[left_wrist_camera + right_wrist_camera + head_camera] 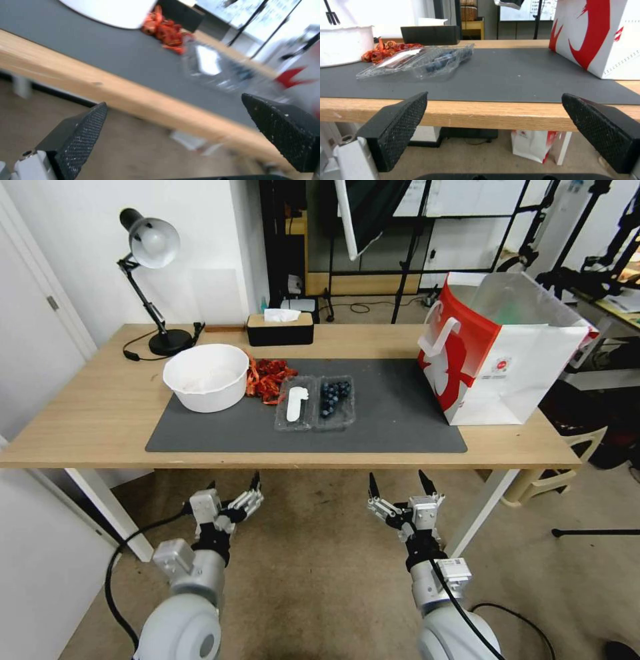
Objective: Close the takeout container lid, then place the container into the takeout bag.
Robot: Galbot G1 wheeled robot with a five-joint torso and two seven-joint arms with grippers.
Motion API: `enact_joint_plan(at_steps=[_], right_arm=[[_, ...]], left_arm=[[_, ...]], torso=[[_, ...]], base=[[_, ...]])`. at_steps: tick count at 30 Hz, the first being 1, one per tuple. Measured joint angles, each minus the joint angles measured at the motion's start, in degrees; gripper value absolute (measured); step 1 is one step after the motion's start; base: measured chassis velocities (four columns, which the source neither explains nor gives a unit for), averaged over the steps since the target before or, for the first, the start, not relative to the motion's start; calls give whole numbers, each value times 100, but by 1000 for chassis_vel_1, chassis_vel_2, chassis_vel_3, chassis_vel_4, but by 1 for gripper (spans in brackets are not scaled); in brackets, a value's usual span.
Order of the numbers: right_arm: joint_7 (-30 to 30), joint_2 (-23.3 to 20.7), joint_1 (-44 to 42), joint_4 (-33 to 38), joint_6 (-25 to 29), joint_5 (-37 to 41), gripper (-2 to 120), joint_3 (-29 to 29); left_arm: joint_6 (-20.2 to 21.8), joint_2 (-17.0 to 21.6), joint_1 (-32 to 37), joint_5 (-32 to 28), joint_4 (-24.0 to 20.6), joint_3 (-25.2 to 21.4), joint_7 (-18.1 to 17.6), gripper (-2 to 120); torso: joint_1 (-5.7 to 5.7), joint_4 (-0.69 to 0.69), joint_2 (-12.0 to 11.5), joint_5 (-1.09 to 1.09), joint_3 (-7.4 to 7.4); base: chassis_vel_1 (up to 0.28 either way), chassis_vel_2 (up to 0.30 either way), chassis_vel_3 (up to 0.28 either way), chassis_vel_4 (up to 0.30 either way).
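Lid (295, 407) lies flat open beside the blueberries; takeout container (315, 403) sits apart from the takeout bag (501, 355). Left gripper (234, 495) and right gripper (399, 492) hang below the table edge, fingers spread. Nothing done.

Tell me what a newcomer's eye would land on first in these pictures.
The red and white takeout bag stands open at the table's right end. Mid-mat lies the takeout container, open flat, its lid beside the blueberries. Below the near table edge, the left gripper and right gripper hang open.
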Motion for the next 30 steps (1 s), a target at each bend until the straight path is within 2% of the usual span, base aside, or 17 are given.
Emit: enact_joint_plan(at_steps=[2, 3, 6, 7, 9, 10, 15, 18, 19, 22, 23, 26, 30], right_arm=[[0, -42, -7, 16, -38, 62, 100, -1], [0, -42, -7, 16, -38, 62, 100, -1], [-15, -141, 117, -3, -112, 162, 100, -93], [-15, -141, 117, -3, -112, 162, 100, -93], [-32, -180, 127, -5, -129, 184, 100, -113], [-37, -204, 127, -3, -134, 198, 100, -114], [-73, -302, 167, -8, -156, 280, 100, -169], [-125, -365, 112, 13, -227, 412, 100, -175], [-125, -365, 112, 13, -227, 412, 100, -175], [-139, -374, 69, 23, -235, 409, 100, -162], [-139, -374, 69, 23, -235, 409, 100, -162], [-138, -325, 38, 12, -249, 391, 100, -168], [-136, -295, 17, 5, -249, 367, 100, -167]], left_arm=[[121, 59, -239, -1249, -272, 21, -141, 100], [121, 59, -239, -1249, -272, 21, -141, 100], [220, 13, -382, -2492, -590, 37, -459, 100], [220, 13, -382, -2492, -590, 37, -459, 100], [194, -46, -696, -3175, -691, 116, -883, 100], [144, -87, -912, -3497, -688, 146, -1099, 100], [24, -151, -1252, -3767, -531, 164, -1353, 100], [271, -160, -1714, -4120, -242, 212, -1701, 100], [271, -160, -1714, -4120, -242, 212, -1701, 100], [306, -229, -2252, -4166, 247, 376, -1797, 100], [306, -229, -2252, -4166, 247, 376, -1797, 100], [184, -327, -2764, -4166, 739, 601, -1799, 100], [142, -376, -2978, -4163, 946, 705, -1803, 100]], torso=[[0, -2, 0, 0, 0], [0, -2, 0, 0, 0], [0, 3, 0, 1, 0], [0, 3, 0, 1, 0], [0, 1, 0, 0, 0], [0, -4, 0, -1, 0], [0, 1, 0, 1, 0], [0, -1, 0, -1, 0], [0, -1, 0, -1, 0], [0, -1, 0, 0, 1], [0, -1, 0, 0, 1], [0, -1, 0, 0, 1], [0, -2, 0, 0, 1]], base=[[0, 0, 0, 0], [0, 0, 0, 0], [0, 0, 0, 0], [0, 0, 0, 0], [0, 0, 0, 0], [0, 0, 0, 0], [0, 0, 0, 0], [0, 0, 0, 0], [0, 0, 0, 0], [0, 0, 0, 0], [0, 0, 0, 0], [0, 0, 0, 0], [0, 0, 0, 0]])
